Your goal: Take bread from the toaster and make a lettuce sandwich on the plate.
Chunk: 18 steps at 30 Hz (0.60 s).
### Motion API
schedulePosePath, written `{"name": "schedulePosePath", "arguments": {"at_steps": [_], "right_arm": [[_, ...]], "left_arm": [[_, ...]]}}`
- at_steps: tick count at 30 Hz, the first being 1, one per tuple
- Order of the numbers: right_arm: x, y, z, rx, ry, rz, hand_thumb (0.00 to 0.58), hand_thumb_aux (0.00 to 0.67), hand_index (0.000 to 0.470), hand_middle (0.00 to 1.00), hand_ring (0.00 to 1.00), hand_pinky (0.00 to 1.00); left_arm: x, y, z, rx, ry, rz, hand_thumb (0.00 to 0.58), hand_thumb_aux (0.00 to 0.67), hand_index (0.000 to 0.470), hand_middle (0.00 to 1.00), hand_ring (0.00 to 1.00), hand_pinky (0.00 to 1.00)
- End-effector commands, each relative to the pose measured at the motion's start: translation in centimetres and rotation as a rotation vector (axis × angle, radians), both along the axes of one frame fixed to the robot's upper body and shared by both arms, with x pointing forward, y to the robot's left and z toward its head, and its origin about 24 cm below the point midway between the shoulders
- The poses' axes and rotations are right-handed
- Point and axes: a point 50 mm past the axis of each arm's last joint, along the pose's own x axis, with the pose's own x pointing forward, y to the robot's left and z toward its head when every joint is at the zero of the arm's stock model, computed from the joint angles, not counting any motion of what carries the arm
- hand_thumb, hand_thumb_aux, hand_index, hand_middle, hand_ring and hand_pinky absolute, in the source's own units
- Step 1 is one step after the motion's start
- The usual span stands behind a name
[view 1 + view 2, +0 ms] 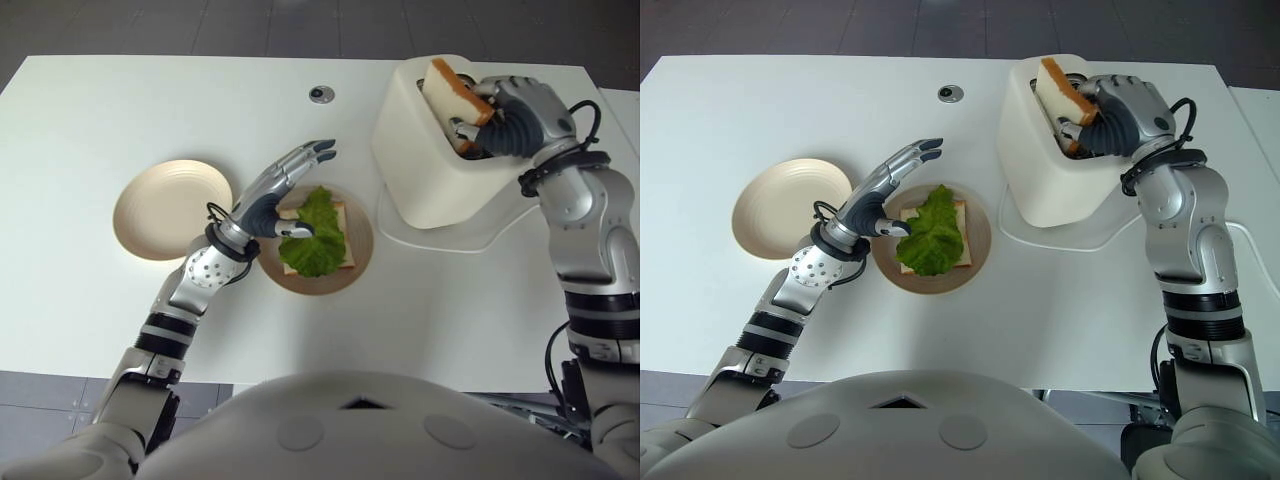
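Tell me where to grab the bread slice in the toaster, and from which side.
Grip the bread slice by its raised part, across the flat faces, from above and the right. It leans up out of the toaster, and the right hand clasps it there.

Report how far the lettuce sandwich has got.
Done: the first slice lies on the brown plate with lettuce on top. In hand: the right hand grips the second slice, which stands partly out of the toaster. Left: carry it over and set it on the lettuce. The left hand is open beside the plate, holding nothing.
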Motion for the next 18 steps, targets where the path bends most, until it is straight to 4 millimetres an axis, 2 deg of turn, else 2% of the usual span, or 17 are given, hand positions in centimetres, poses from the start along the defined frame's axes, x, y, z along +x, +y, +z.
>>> {"name": "schedulePosePath", "arguments": {"at_steps": [1,6,8,10,13,18], "right_arm": [[-0.4,-0.2,4.1,0.095,-0.246,-0.006,0.58,0.67,0.47,1.0,1.0,1.0],[-1.5,-0.1,6.6,0.236,-0.408,0.051,0.58,0.67,0.47,1.0,1.0,1.0],[-1.9,0.1,7.1,0.324,-0.42,0.103,0.58,0.67,0.47,1.0,1.0,1.0],[-2.0,0.8,6.8,0.428,-0.362,0.187,0.58,0.67,0.47,1.0,1.0,1.0],[-2.0,2.8,4.5,0.574,-0.148,0.345,0.58,0.67,0.47,1.0,1.0,1.0],[-2.3,6.1,-1.8,0.765,0.276,0.533,0.58,0.67,0.47,1.0,1.0,1.0]], "left_arm": [[-0.1,0.1,-0.5,0.019,0.018,0.003,0.0,0.0,0.0,0.0,0.0,0.0],[0.1,0.6,-0.1,-0.021,0.019,0.02,0.0,0.0,0.0,0.0,0.0,0.0],[0.2,1.0,0.8,-0.097,0.011,0.02,0.0,0.0,0.0,0.0,0.0,0.0],[0.0,1.7,1.9,-0.202,0.011,0.003,0.0,0.0,0.0,0.0,0.0,0.0],[-0.2,3.0,3.2,-0.366,0.039,-0.042,0.0,0.0,0.0,0.0,0.0,0.0],[-0.7,5.9,5.2,-0.572,0.068,-0.111,0.0,0.0,0.0,0.0,0.0,0.0]]}}
